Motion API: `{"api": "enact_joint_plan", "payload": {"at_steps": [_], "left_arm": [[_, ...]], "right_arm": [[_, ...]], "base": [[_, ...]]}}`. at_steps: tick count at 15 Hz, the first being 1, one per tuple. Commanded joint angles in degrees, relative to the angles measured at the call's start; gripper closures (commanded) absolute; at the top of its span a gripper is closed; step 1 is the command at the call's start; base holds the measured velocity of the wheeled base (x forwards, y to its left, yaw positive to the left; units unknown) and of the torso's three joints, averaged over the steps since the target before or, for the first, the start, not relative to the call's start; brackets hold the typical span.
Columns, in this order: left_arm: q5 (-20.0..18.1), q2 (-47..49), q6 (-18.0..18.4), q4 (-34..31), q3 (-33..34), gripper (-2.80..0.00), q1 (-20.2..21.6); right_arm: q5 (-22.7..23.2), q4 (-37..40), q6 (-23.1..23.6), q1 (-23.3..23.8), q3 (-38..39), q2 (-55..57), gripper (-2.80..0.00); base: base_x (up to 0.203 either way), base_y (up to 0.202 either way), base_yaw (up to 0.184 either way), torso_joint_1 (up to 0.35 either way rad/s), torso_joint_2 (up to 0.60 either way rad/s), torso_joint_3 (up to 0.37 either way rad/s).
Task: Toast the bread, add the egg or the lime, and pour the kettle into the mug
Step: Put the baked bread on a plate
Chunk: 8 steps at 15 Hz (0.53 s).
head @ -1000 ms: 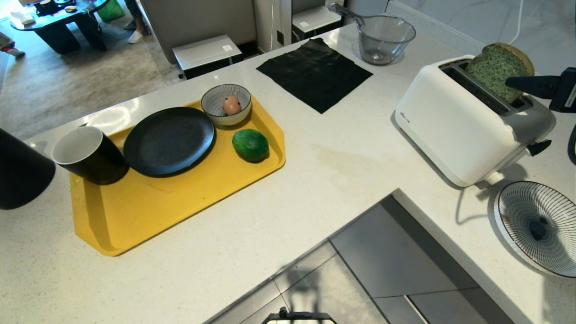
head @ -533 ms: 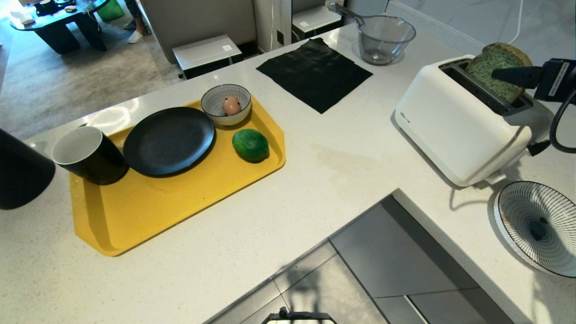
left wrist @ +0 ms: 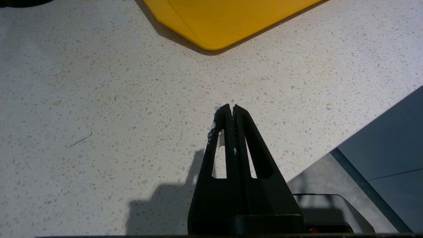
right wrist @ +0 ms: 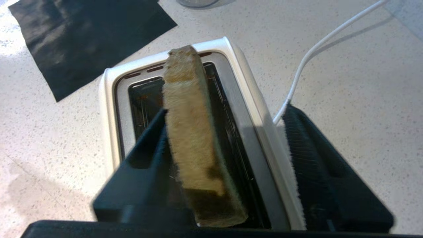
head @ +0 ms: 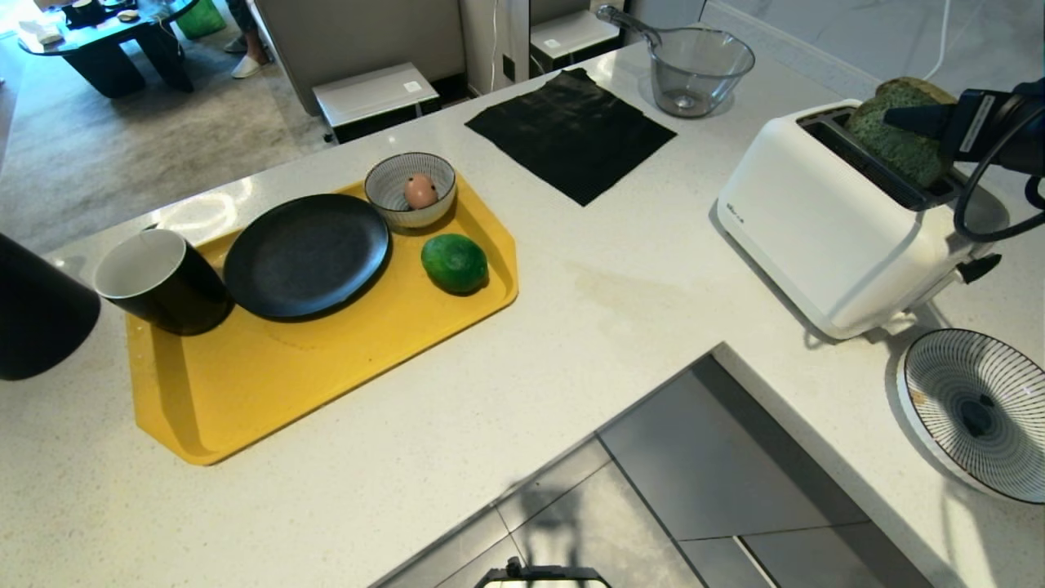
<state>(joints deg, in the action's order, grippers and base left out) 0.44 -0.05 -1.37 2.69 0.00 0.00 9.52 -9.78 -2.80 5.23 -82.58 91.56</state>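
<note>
Speckled white counter (head: 620, 327) | grey floor tiles below | right pincer (right wrist: 224, 132) wide — straddling bread (right wrist: 191, 132) | left pincer (left wrist: 230, 110) closed

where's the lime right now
In the head view the lime lies on the left side of the counter, on the yellow tray, just in front of the striped bowl holding the egg.

Bare worktop (head: 620, 302) lies between the yellow tray (head: 269, 384) and the white toaster (head: 824, 237), wide enough for a hand. The bread (head: 898, 139) stands tall out of the toaster's slot, and the striped plate (head: 971, 408) crowds the near right corner.
</note>
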Motion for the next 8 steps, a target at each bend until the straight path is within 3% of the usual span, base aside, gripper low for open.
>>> {"api": "enact_joint_plan", "payload": {"at_steps": [1,8], "left_arm": [[0.00,-0.04,-0.03,0.03,0.97,0.00,0.00],[0.00,-0.04,-0.03,0.03,0.97,0.00,0.09]], "right_arm": [[0.06,-0.33,-0.01,0.57,-0.21,0.59,0.00],[0.35,-4.86,0.17,0.75,1.48,-1.85,0.00]], "base": [[0.000,0.000,0.000,0.000,0.00,0.000],[0.000,0.000,0.000,0.000,0.00,0.000]]}}
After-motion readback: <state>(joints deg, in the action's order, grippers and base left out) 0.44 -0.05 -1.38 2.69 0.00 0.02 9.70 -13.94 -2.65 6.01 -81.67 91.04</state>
